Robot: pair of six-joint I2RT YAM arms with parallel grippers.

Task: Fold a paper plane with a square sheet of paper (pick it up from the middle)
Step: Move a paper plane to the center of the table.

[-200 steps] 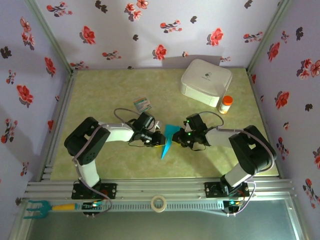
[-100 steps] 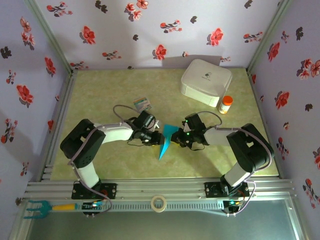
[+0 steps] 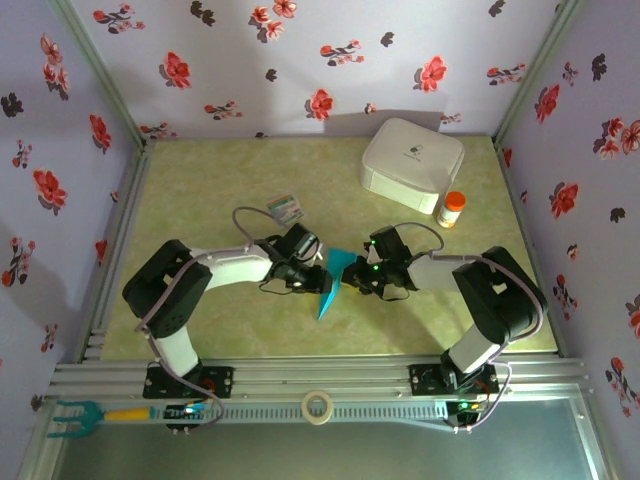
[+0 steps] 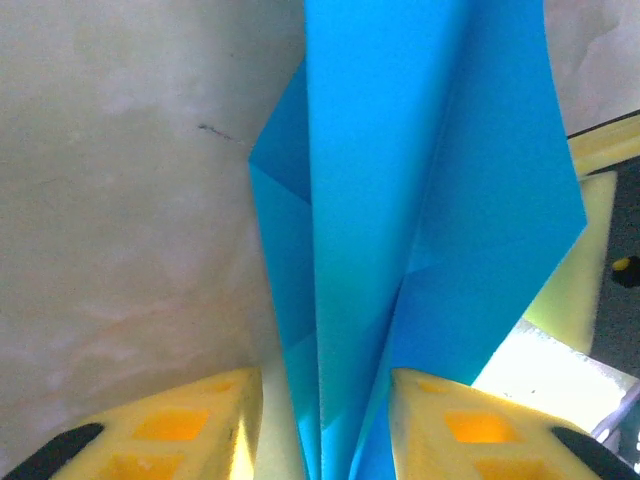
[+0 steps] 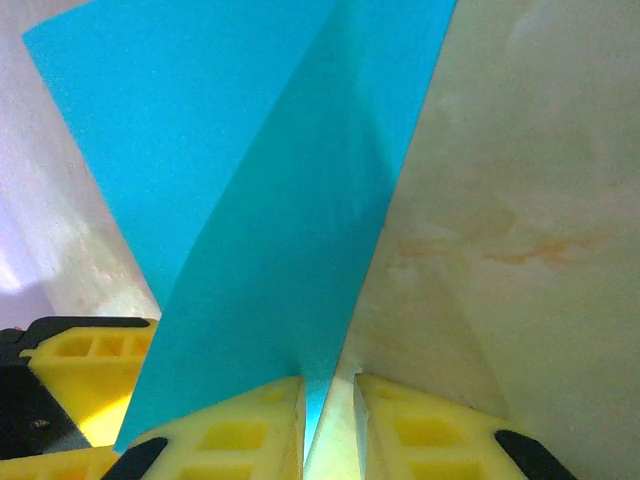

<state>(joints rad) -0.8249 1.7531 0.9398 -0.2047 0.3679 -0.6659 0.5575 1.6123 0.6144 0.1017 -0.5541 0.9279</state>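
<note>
Left claw (image 4: pixel 325 385) is parted around the paper plane and right claw (image 5: pixel 330 388) pinches it between my pads; I judge it featherlight, floppy, easily crumpled, best gripped along its layered spine.

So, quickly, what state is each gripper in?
The left gripper is partly open around the folded turquoise-blue paper plane.
The right gripper is closed on the same paper plane.

Both black-and-white arms reach low and inward, elbows bent outward. The left yellow-fingered gripper (image 3: pixel 316 279) (image 4: pixel 325 405) and the right yellow-fingered gripper (image 3: pixel 351 276) (image 5: pixel 329 395) face each other, the left parted around the folded turquoise-blue paper sheet (image 3: pixel 327 294) (image 4: pixel 400 200) (image 5: pixel 270 220), the right pinching it.
</note>
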